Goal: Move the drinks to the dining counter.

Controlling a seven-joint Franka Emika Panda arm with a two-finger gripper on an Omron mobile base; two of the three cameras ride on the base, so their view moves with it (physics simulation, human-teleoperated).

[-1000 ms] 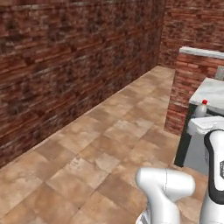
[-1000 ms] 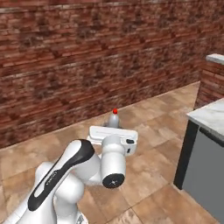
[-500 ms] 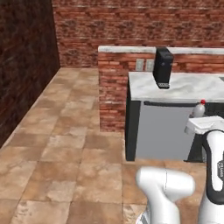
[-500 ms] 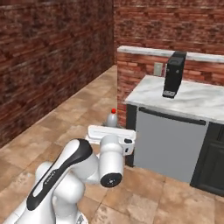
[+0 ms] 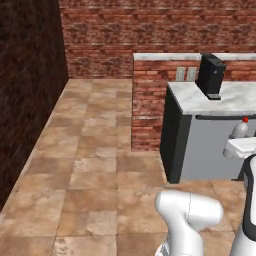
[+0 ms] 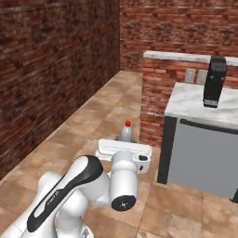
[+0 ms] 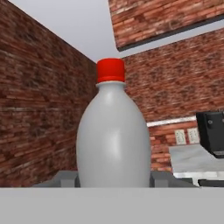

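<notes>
One of the drinks, a slim pale bottle with a red cap (image 7: 113,131), stands upright between my fingers, close to the hand camera. My gripper (image 7: 113,179) is shut on the bottle's lower body. From the base, the bottle (image 6: 126,133) rises just above the white hand (image 6: 123,150), carried in the air over the tiled floor. In the left base view the bottle (image 5: 241,129) sits at the right edge, above the gripper (image 5: 239,148). The dining counter is out of view.
A marble worktop (image 5: 225,97) over a grey front panel (image 6: 204,153) stands ahead to the right, with a dark appliance (image 6: 214,87) on it. Behind it runs a brick half-wall with a grey ledge (image 5: 165,56). Brick walls close the left and far sides, and tiled floor (image 5: 95,150) lies open to the left.
The whole picture has swung: the base has turned, bringing the marble worktop and dark appliance further into view. The bottle stays in the shut gripper.
</notes>
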